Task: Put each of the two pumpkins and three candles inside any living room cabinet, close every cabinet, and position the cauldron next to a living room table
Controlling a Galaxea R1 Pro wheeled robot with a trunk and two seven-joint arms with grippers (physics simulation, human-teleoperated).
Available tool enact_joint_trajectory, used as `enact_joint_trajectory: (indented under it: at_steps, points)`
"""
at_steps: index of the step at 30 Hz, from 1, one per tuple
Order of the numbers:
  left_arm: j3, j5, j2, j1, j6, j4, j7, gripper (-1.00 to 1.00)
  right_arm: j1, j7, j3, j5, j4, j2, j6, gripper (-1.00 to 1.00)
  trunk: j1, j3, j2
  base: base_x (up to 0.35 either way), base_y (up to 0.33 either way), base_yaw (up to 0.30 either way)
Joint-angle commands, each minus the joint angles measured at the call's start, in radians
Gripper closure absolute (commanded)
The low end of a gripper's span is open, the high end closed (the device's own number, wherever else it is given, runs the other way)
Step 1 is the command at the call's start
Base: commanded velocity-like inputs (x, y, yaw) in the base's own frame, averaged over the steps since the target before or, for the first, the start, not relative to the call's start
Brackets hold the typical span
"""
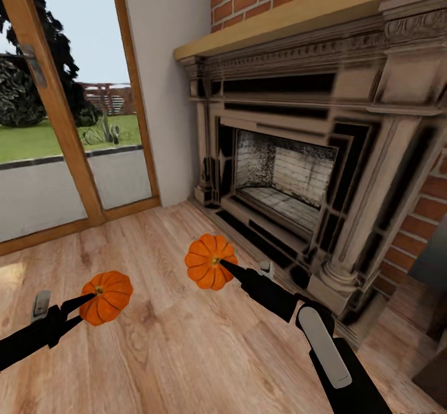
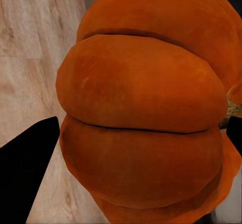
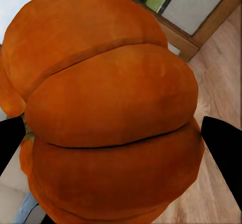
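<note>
Two bright-orange ribbed pumpkins hang above the wooden floor, one in each of my grippers. My left gripper [image 1: 87, 305] is shut on the left pumpkin [image 1: 108, 297], low at the left of the head view. Nearer the middle, my right gripper [image 1: 225, 266] is shut on the right pumpkin [image 1: 210, 261]. In the left wrist view its pumpkin [image 2: 143, 108] bulges between two black fingers [image 2: 27, 158]. The right wrist view has the other pumpkin [image 3: 108, 108] pressed between black fingers [image 3: 224, 151]. Candles, cabinet, cauldron and table are out of view.
A large carved fireplace [image 1: 292, 178] with a brick surround and wooden mantel [image 1: 279, 17] stands close on the right, its base reaching toward my right arm. A wood-framed glass door [image 1: 62, 128] to a garden is at the left. Open wooden floor [image 1: 167, 339] lies ahead.
</note>
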Motion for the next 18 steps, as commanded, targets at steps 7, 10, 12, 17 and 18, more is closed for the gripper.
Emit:
enact_joint_trajectory:
  at_steps: [7, 10, 12, 17, 18]
  points:
    - [0.000, 0.013, 0.000, 0.000, 0.004, -0.001, 0.002, 1.00, 0.000, -0.005, 0.000, -0.006, -0.002, 0.000, 0.001, 1.00, -0.010, 0.027, 0.014, 0.000, 0.000, -0.113]
    - [0.000, 0.013, 0.000, 0.000, 0.004, -0.001, 0.002, 1.00, 0.000, -0.010, 0.003, -0.006, -0.009, 0.002, 0.001, 1.00, -0.021, 0.036, 0.035, 0.000, 0.000, -0.013]
    - [0.000, 0.013, 0.000, 0.000, 0.004, -0.001, 0.002, 1.00, 0.000, -0.011, 0.004, -0.007, -0.008, 0.004, 0.001, 1.00, -0.029, 0.041, 0.049, 0.000, 0.000, -0.080]
    - [0.000, 0.012, 0.000, 0.000, 0.004, -0.001, 0.002, 1.00, 0.000, -0.011, 0.003, -0.009, -0.004, 0.006, 0.002, 1.00, -0.048, 0.052, 0.084, 0.000, 0.000, -0.170]
    - [0.000, 0.012, 0.000, 0.000, 0.004, -0.001, 0.002, 1.00, 0.000, -0.011, 0.003, -0.009, -0.004, 0.006, 0.002, 1.00, -0.052, 0.054, 0.091, 0.000, 0.000, -0.195]
